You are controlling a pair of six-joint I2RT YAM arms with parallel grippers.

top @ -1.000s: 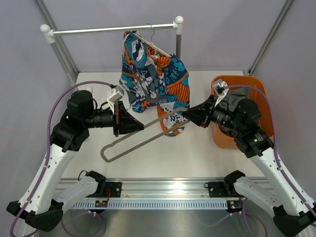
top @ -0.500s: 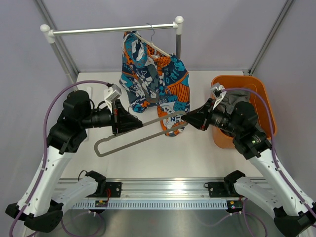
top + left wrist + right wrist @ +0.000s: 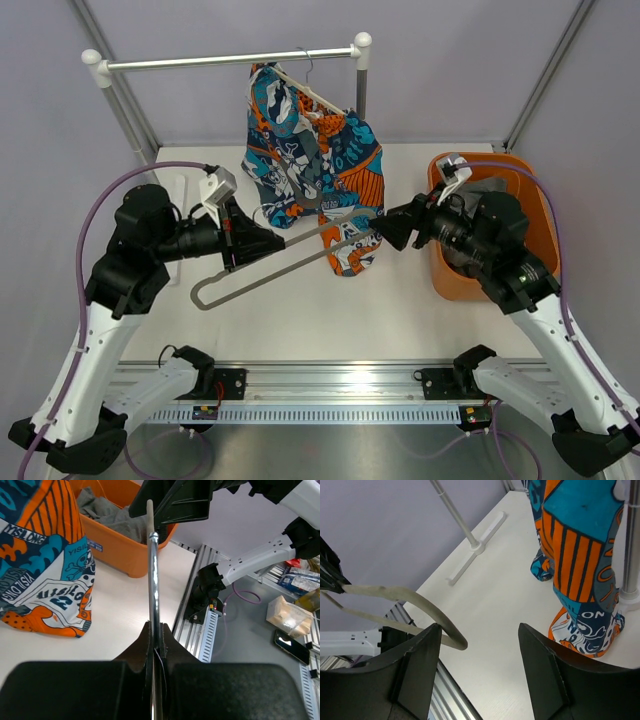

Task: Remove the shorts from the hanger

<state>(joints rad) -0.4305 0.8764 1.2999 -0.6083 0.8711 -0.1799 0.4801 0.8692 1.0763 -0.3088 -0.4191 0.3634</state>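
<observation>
Shorts (image 3: pixel 310 160) hang under the right half of the rail (image 3: pixel 230 61), draped over the white hanger (image 3: pixel 318 97), whose hook is on the rail. Neither differs from a second ago.

Change: the left arm now sits further back and to the left. The grey loop-shaped bar (image 3: pixel 154 580) it carries lies further left below the rail than it did a second ago.

Left gripper (image 3: pixel 278 245): clamped on that bar.

Right gripper (image 3: pixel 385 228): at the bar's other end, below the rail's right post. Its wrist view shows the jaws wide apart, with the bar's bend lying between them and not pinched.

Judgement: removal is not yet begun. Neither gripper touches the shorts or the hanger. The left is occupied with the bar, so only the right is free to reach up.
</observation>
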